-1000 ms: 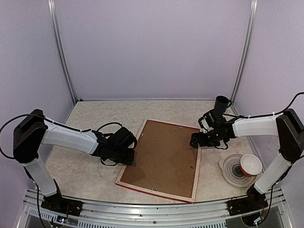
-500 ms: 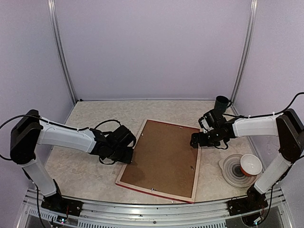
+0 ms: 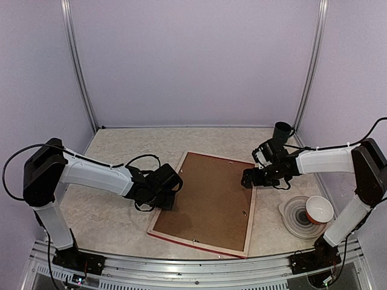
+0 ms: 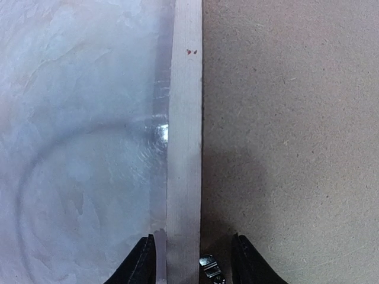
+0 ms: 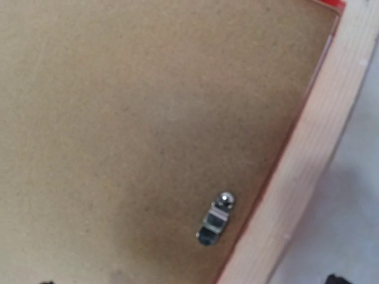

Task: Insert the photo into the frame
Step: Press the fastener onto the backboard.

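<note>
The frame lies face down at mid-table, pale wood back up, red showing along its near edge. A brown backing board fills it, so the photo is hidden. My left gripper hovers at the left rail; in the left wrist view the rail and a small metal clip lie between its open jaws. My right gripper stands wide open over the right rail, beside another clip that lies on the board. Neither gripper holds anything.
A red-and-white bowl rests on clear stacked dishes at the right, by the right arm's base. A dark cup stands at the back right. Enclosure walls ring the table.
My left gripper has hardly moved from its place at the frame's left rail, and its jaws have opened wider. The right arm and the frame have not moved.
</note>
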{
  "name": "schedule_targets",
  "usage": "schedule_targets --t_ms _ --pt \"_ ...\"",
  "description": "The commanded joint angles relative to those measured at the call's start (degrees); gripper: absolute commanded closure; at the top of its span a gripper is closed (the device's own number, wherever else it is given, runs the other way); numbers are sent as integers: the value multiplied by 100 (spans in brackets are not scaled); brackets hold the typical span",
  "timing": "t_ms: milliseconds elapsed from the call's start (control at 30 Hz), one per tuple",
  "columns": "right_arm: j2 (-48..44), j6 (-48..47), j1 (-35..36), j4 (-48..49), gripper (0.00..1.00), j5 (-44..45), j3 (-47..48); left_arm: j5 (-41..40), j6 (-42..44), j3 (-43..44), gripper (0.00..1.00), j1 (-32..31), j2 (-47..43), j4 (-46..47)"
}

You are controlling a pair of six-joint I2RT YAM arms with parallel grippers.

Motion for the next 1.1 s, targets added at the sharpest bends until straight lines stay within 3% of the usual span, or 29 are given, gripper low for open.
schedule_targets --t_ms 0,100,233,533,800,1067 --pt "13 -42 -67 140 1 -63 -55 -150 -59 56 59 -11 263 -177" --pt "-1 -35 -67 151 1 -86 -82 -59 -83 53 63 -16 264 -161" --pt "-269 -137 -50 314 1 -512 -88 130 -111 -8 50 -25 53 1" --pt "-811 -251 374 172 1 -1421 353 913 -358 -364 49 -17 -630 360" --pt "-981 432 535 -492 1 -353 -127 822 -679 -1065 48 -9 -1318 482" --pt "-766 954 531 -328 1 -309 -647 988 -637 -1455 44 17 -1440 870"
